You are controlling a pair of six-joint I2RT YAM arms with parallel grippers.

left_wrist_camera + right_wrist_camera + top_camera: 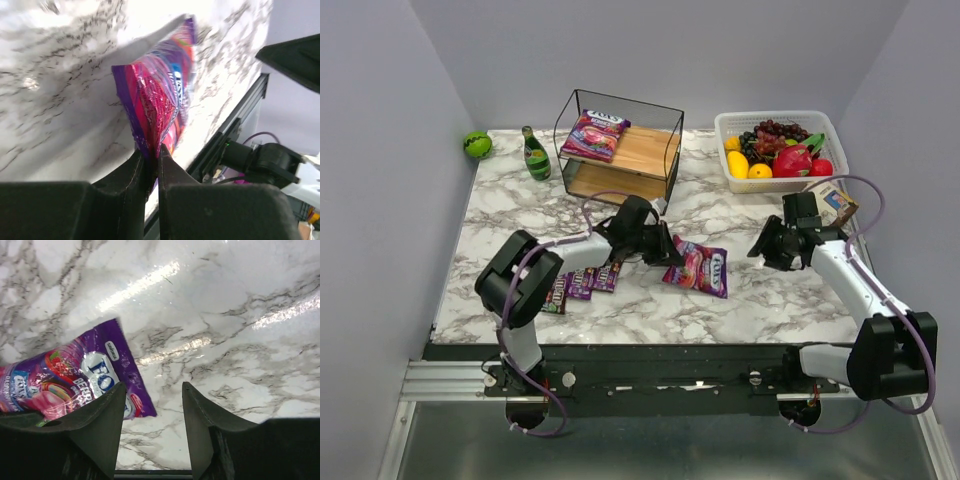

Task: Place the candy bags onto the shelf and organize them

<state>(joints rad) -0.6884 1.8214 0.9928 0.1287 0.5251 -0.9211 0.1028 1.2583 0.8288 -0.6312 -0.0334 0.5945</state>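
One pink-purple FOX'S bag lies on the top board of the black wire shelf at the back. A second FOX'S bag lies on the marble table in the middle. My left gripper is shut on its left edge; the left wrist view shows the fingertips pinching the bag's corner. My right gripper is open and empty just right of this bag, which shows at the left in the right wrist view. Dark M&M's packets lie side by side under my left arm.
A white basket of fruit stands at the back right, with a small beige carton in front of it. A green bottle stands left of the shelf, and a green ball lies in the far left corner.
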